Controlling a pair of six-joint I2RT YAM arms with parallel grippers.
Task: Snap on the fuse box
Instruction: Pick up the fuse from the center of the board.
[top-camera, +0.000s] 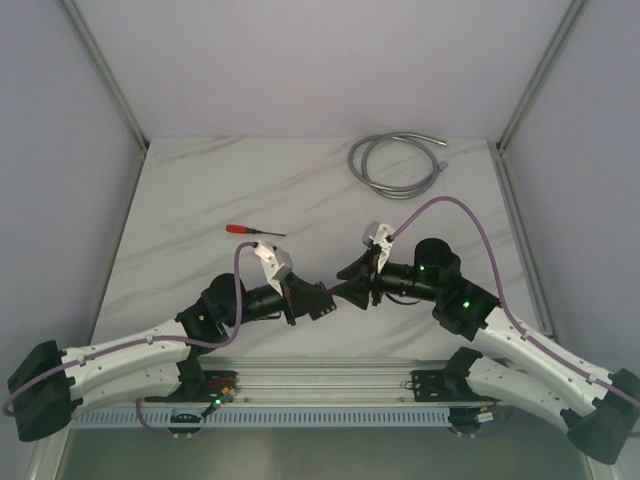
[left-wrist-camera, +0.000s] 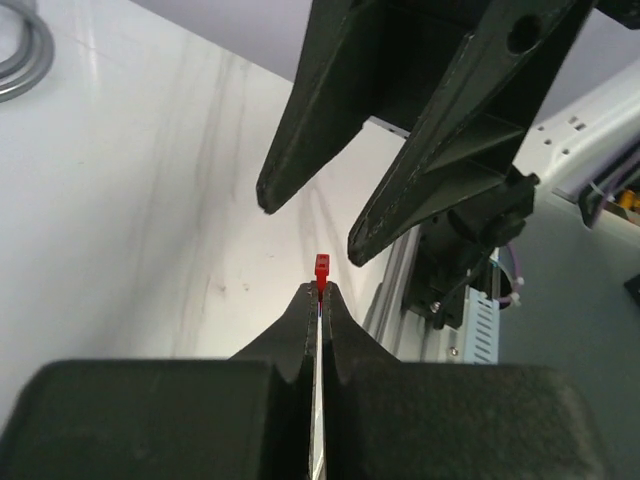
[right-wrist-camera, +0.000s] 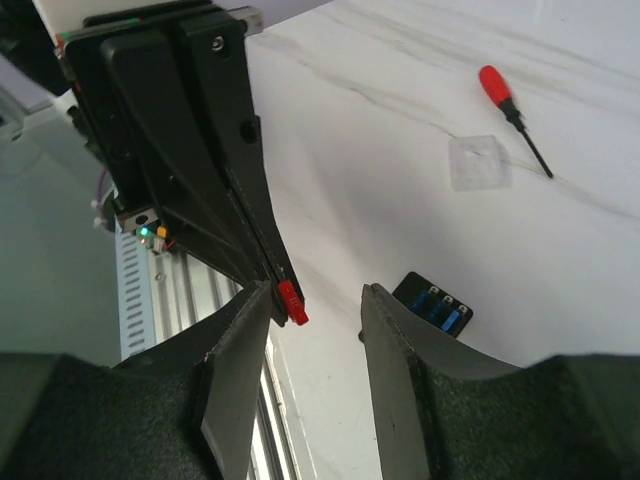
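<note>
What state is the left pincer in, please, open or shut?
Shut: the left pincer has its jaws pressed together on a small red fuse, which pokes out at the tips.

There are one fuse box (right-wrist-camera: 432, 303), one red fuse (right-wrist-camera: 290, 301), one screwdriver (right-wrist-camera: 510, 115), one clear cover (right-wrist-camera: 478, 160) and one coiled grey hose (top-camera: 395, 163).

Layout of the table (top-camera: 200, 200). Hose (top-camera: 395, 165): far right corner. Screwdriver (top-camera: 252, 231): left of centre, behind the left gripper (top-camera: 322, 300). Left gripper and right gripper (top-camera: 352, 285): tip to tip over the near middle, left one on the left. Fuse (left-wrist-camera: 321, 268): between the left gripper's tips, at the mouth of the right gripper's gap. Fuse box (right-wrist-camera: 432, 303): on the table below the left gripper. Cover (right-wrist-camera: 478, 162): between fuse box and screwdriver, just beside the latter. Rail (top-camera: 330, 385): along the near edge.
</note>
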